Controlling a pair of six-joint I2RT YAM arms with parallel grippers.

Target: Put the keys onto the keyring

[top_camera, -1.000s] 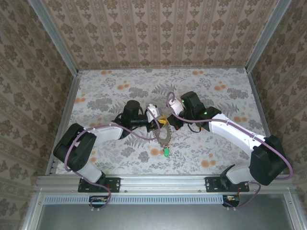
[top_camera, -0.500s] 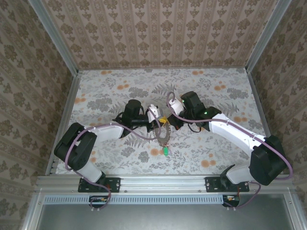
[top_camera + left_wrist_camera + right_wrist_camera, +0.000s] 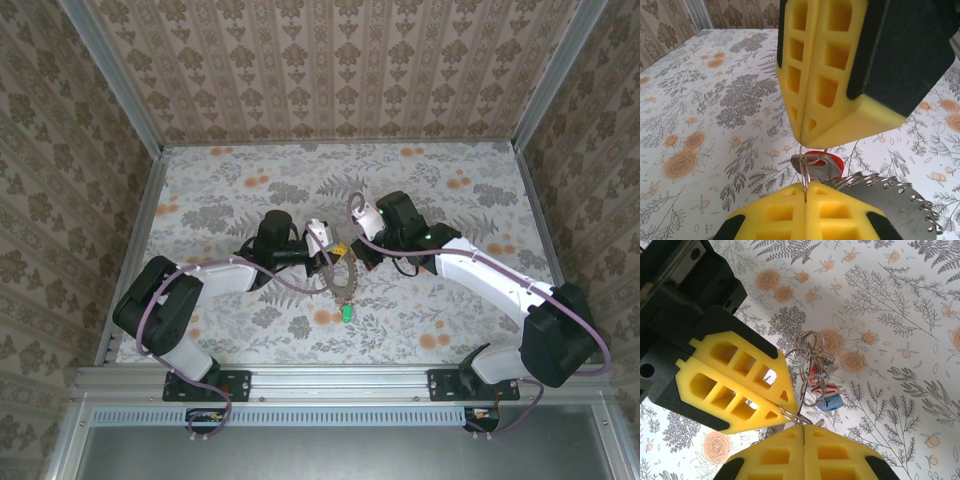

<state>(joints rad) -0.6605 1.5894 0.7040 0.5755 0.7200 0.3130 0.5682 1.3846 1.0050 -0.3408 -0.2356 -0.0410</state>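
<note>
Just now the keyring (image 3: pixel 345 280) is held still above the middle of the bench (image 3: pixel 220 200), so I judge the threading is under way. The left hand (image 3: pixel 805 192) is closed on its thin wire. The toothed loop hangs with its green tag (image 3: pixel 346 313) lowest and the keys (image 3: pixel 822 385) bunched near the hands. The right hand (image 3: pixel 804 430) pinches the same wire.

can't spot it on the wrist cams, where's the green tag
In the top view the green tag is at the near end of the keyring, around the middle of the table.
</note>
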